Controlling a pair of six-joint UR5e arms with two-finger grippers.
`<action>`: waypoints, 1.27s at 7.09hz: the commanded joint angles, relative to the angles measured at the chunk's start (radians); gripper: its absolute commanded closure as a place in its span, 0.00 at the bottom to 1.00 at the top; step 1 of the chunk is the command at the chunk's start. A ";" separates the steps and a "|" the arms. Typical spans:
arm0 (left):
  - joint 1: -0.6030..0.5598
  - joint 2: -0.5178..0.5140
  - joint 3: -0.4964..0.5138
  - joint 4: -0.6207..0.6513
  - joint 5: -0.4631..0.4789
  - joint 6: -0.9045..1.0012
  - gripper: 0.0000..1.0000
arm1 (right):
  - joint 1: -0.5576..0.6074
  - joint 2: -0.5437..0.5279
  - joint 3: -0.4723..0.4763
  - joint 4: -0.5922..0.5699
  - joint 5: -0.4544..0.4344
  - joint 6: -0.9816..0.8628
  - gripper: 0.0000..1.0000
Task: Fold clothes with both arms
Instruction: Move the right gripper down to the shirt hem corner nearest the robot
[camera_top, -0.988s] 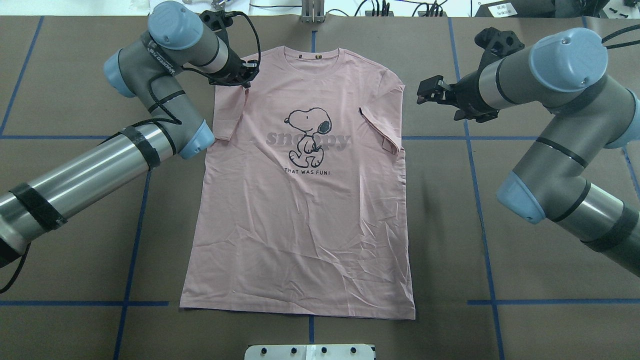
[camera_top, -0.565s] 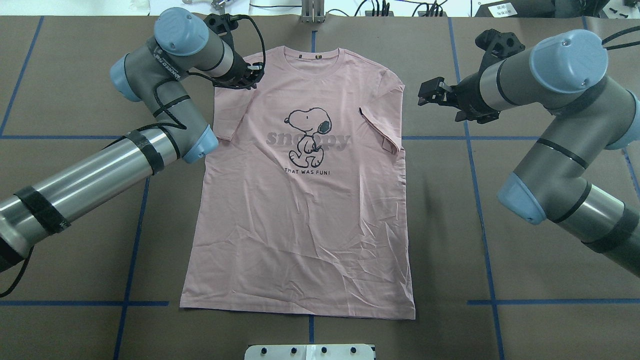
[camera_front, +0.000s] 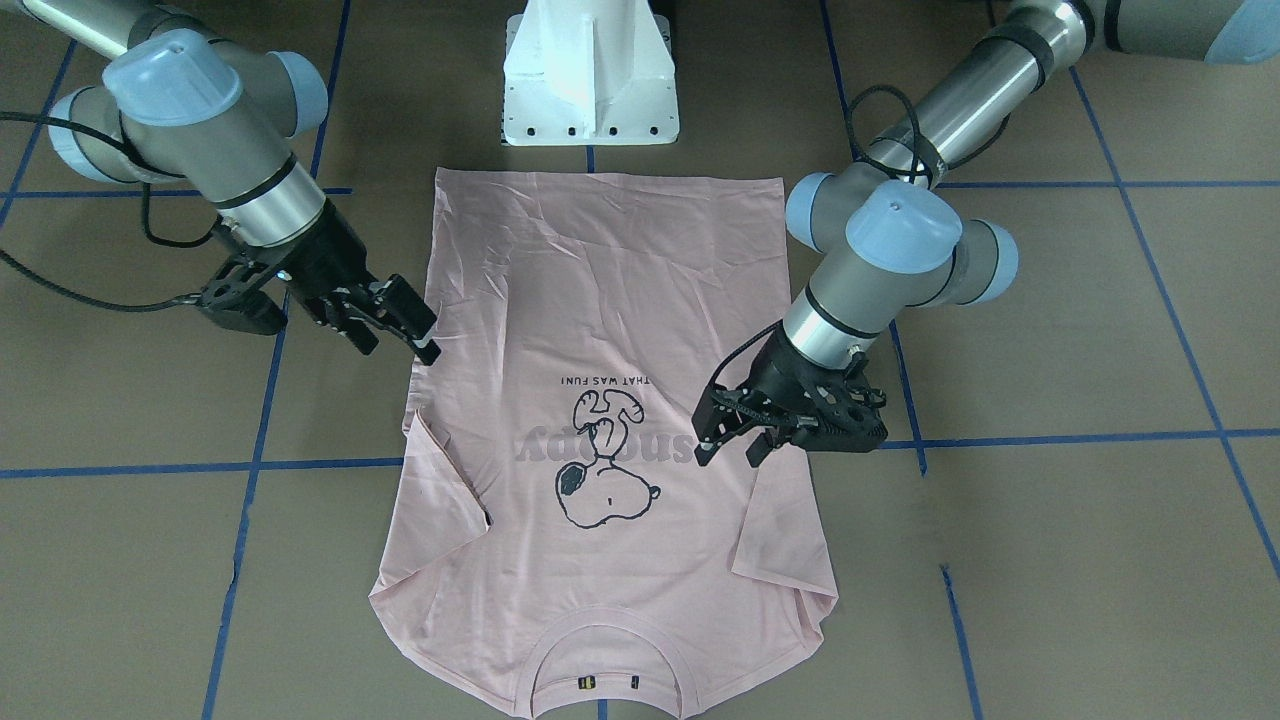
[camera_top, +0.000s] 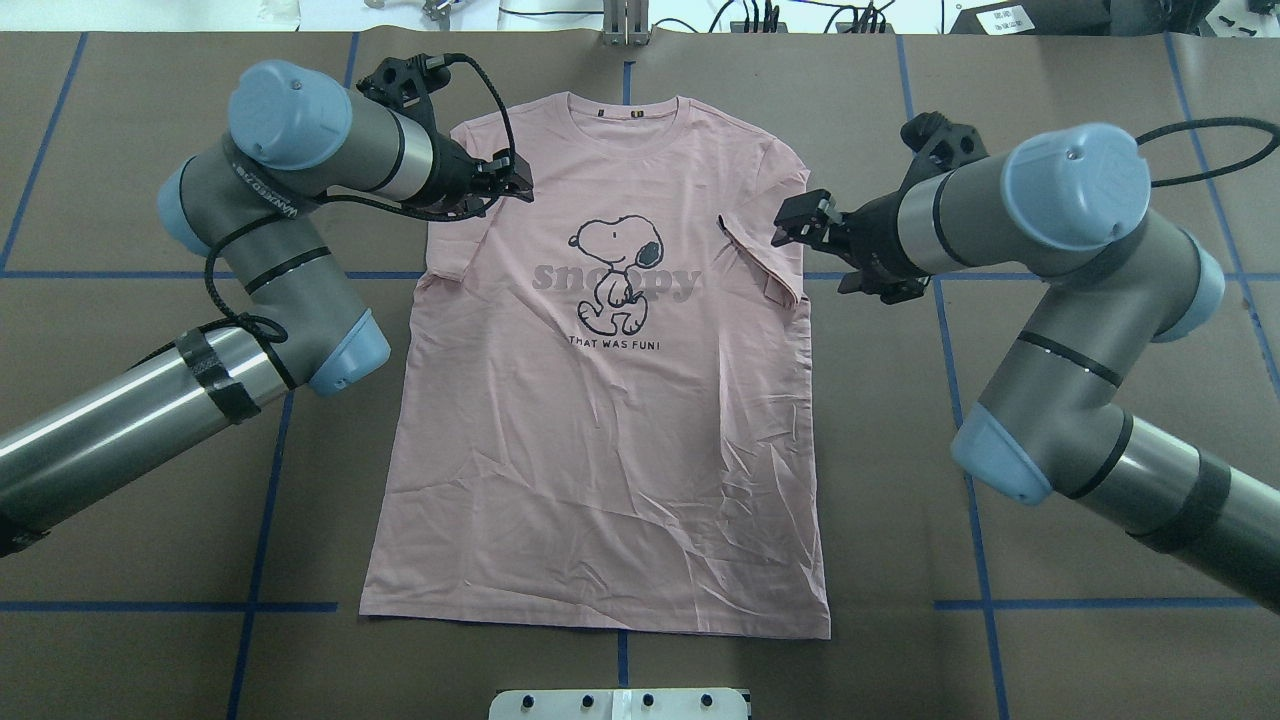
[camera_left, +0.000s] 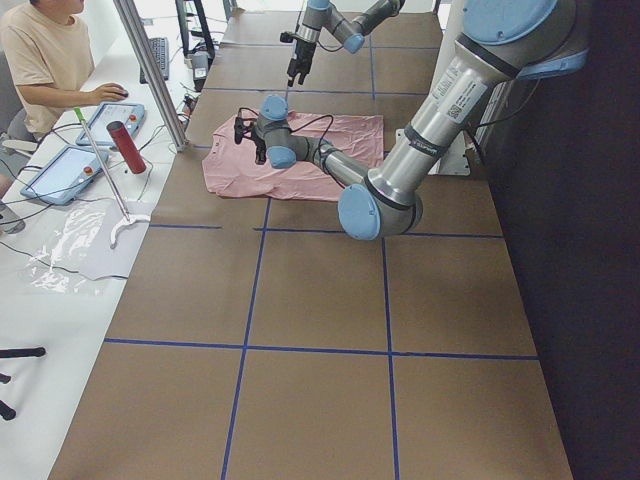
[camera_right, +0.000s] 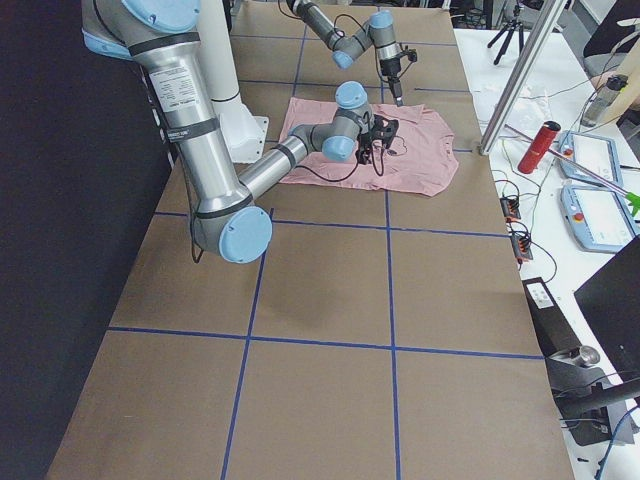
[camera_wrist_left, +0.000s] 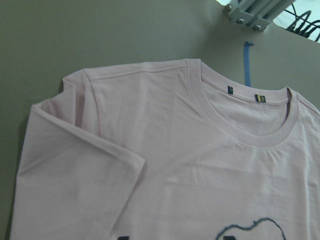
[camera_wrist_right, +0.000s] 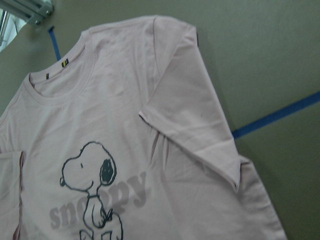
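The right fingers (camera_front: 410, 318) have swung in to the sleeve edge, spread and empty. The left fingers (camera_front: 702, 448), also spread and empty, have shifted over the other shoulder of the pink T-shirt (camera_top: 600, 450), which lies flat on the brown, blue-taped tabletop (camera_top: 880, 450). Only the left side view shows a person (camera_left: 40, 60) seated beyond it.

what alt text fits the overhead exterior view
A pale pink T-shirt with a cartoon dog print lies flat, print up, on a brown table, both sleeves folded inward. The left claw is over the shoulder on the view's left, the right claw by the sleeve on the right; both are open and empty.
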 joint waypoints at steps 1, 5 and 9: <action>0.014 0.061 -0.086 -0.001 0.000 -0.041 0.30 | -0.185 -0.038 0.095 -0.036 -0.085 0.105 0.00; 0.014 0.103 -0.131 -0.003 0.000 -0.039 0.30 | -0.566 -0.147 0.272 -0.317 -0.369 0.316 0.10; 0.014 0.101 -0.129 -0.009 0.000 -0.041 0.29 | -0.604 -0.270 0.286 -0.337 -0.372 0.398 0.14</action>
